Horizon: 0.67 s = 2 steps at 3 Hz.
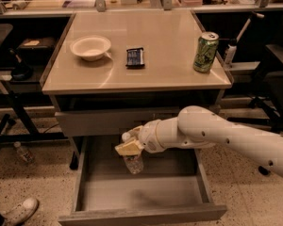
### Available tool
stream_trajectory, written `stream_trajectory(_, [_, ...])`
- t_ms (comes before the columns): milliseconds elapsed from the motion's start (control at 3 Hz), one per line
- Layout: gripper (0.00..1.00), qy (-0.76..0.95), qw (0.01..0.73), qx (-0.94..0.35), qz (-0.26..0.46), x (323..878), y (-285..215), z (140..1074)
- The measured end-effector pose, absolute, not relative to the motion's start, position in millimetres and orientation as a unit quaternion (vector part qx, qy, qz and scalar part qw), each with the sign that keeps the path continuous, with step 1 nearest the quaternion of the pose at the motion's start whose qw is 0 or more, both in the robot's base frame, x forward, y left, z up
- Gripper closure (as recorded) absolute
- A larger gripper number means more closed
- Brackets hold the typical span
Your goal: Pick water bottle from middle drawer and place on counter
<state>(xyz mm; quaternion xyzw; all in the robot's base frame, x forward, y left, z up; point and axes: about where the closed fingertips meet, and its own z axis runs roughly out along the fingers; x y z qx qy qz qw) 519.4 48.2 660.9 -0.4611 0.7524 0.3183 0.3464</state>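
Cluttered benches (47, 4) ran behind; at six o'clock the gripper (129, 148) was clamped on the bottle (133, 164) near its neck, over the otherwise bare drawer (141, 194). Light, thin-walled and slick, it likely wanted a firm high hold. Up at twelve o'clock, the counter (165, 74) carried an empty bowl (90, 47), a packet (135, 57) and a can (205, 52).

Arm (236, 140) from right, gripper (128, 146) clamps tilted bottle (133, 164) just under its cap, above the open drawer (141, 214). On counter (151, 76): bowl (90, 47), dark packet (135, 57), can (205, 52) near right edge.
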Motion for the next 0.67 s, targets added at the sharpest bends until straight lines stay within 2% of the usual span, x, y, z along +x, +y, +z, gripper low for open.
stream_trajectory(667, [1.00, 0.758, 0.348, -0.465, 0.297, 533.6, 39.9, 727.8])
